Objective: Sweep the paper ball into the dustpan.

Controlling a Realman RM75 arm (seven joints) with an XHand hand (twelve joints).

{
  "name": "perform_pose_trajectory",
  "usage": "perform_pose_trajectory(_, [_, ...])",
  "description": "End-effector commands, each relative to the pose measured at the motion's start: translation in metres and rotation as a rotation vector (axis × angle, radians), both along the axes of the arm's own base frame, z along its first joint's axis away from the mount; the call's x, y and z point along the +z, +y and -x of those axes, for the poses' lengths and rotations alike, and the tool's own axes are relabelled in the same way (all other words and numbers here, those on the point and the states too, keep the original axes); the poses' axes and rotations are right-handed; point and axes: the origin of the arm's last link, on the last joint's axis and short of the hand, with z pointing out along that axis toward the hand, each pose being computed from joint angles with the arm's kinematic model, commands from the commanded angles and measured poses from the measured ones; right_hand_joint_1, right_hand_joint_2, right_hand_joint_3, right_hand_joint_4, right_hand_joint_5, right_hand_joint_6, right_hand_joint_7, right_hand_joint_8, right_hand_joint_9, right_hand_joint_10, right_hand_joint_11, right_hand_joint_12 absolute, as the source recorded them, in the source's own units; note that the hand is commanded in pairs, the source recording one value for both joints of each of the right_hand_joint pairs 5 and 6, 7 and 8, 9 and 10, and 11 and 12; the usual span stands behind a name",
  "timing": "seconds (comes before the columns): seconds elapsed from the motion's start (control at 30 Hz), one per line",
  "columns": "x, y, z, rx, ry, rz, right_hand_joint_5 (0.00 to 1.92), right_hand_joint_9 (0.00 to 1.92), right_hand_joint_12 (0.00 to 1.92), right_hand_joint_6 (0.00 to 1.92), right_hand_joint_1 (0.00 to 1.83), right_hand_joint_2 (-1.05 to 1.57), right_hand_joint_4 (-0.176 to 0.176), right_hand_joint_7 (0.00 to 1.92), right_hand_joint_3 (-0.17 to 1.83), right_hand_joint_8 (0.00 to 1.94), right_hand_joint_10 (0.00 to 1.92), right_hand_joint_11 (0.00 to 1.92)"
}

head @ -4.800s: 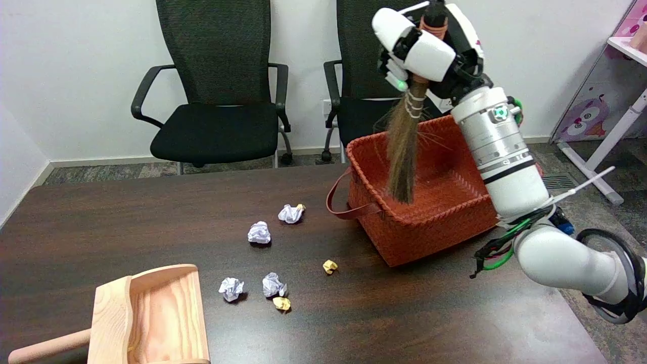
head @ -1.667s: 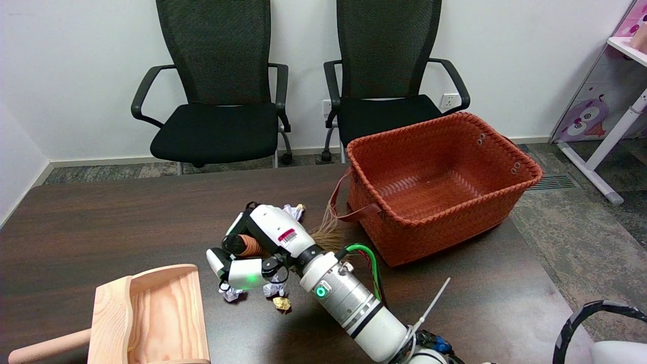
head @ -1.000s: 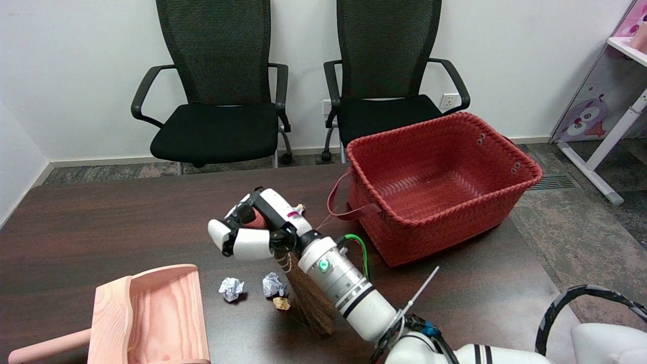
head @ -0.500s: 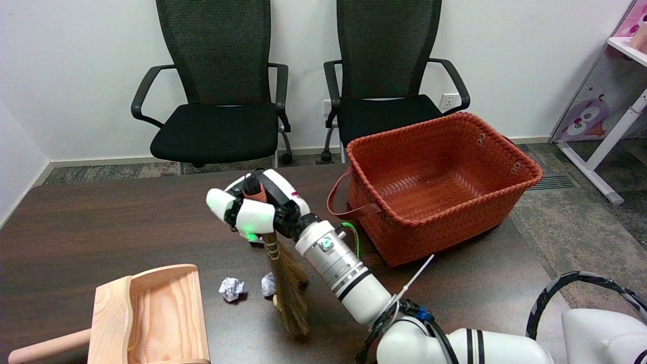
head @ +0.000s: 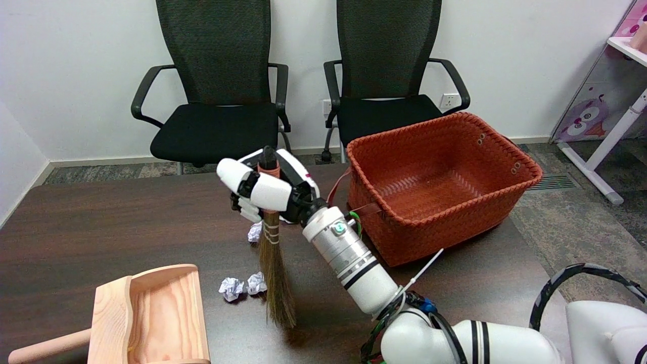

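Right robot hand (head: pixel 268 189) grips the upper handle of a small brown straw hand broom (head: pixel 275 275), fingers wrapped around it. Broom hangs nearly upright, bristle tips touching the dark wooden tabletop (head: pixel 101 222). Two crumpled white paper balls (head: pixel 242 287) lie side by side just left of the bristles, the nearer one touching or almost touching them. A third white paper ball (head: pixel 254 232) sits farther back, partly hidden behind the broom. Light wooden dustpan (head: pixel 151 318) lies at lower left, its open mouth near the two balls. Woven orange basket (head: pixel 440 182) stands at right, apart from them.
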Motion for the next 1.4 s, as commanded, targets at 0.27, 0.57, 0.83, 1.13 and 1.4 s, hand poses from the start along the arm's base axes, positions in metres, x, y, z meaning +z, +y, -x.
perform_pose_trajectory(0.27, [0.024, 0.023, -0.034, 0.299, 0.150, 0.089, 1.92, 1.92, 1.92, 1.92, 0.91, 1.05, -0.001, 1.92, 1.37, 1.92, 1.92, 1.92])
perform_pose_trajectory(0.57, [0.019, 0.035, -0.031, 0.357, 0.341, 0.221, 1.92, 1.92, 1.92, 1.92, 0.91, 1.18, 0.001, 1.92, 1.37, 1.92, 1.92, 1.92])
perform_pose_trajectory(0.83, [0.001, 0.037, -0.029, 0.369, 0.442, 0.214, 1.92, 1.92, 1.92, 1.92, 0.91, 1.20, 0.001, 1.92, 1.38, 1.92, 1.92, 1.92])
perform_pose_trajectory(1.13, [-0.042, 0.044, -0.011, 0.385, 0.565, 0.184, 1.92, 1.92, 1.92, 1.92, 0.91, 1.21, 0.001, 1.92, 1.40, 1.92, 1.92, 1.92])
perform_pose_trajectory(1.4, [-0.076, 0.057, 0.014, 0.309, 0.548, 0.170, 1.92, 1.92, 1.92, 1.92, 0.91, 1.20, 0.000, 1.92, 1.45, 1.92, 1.92, 1.92])
